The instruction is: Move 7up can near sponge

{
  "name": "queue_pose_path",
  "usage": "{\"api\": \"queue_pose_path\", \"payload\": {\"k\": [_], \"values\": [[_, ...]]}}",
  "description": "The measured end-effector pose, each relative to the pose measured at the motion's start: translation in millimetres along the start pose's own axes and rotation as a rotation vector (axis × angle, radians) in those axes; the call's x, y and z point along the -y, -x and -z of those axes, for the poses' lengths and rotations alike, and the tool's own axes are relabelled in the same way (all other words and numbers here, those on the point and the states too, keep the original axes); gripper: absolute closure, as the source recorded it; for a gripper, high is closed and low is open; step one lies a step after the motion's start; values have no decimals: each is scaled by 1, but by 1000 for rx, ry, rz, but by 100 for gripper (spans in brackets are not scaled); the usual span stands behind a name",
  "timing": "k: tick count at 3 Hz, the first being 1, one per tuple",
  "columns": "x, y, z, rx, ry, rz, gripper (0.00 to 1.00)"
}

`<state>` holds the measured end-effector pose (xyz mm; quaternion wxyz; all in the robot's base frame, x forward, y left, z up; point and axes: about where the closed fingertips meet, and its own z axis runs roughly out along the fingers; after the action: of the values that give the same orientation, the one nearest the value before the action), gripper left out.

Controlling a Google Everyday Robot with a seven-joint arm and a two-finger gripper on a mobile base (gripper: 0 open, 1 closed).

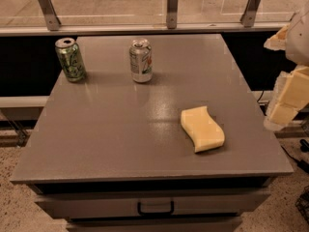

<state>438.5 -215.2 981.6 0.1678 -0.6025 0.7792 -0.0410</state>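
The 7up can (141,60) stands upright at the back middle of the grey table (111,134); it is silver-white with green and red marks. The pale-yellow sponge (203,128) with wavy sides lies flat at the front right of the table, well apart from the can. My gripper (287,93) hangs at the right edge of the view, beyond the table's right side, to the right of the sponge and above table height. It holds nothing that I can see.
An all-green patterned can (70,59) stands upright at the table's back left corner. A glass railing with metal posts (172,6) runs behind the table. A drawer with a dark handle (155,208) is below the front edge.
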Motion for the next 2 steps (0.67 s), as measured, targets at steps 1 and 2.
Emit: {"api": "queue_pose_path", "payload": {"k": [1,2], "values": [[0,0,0,0,0,0,0],[9,0,4,13,1,31,0]]}}
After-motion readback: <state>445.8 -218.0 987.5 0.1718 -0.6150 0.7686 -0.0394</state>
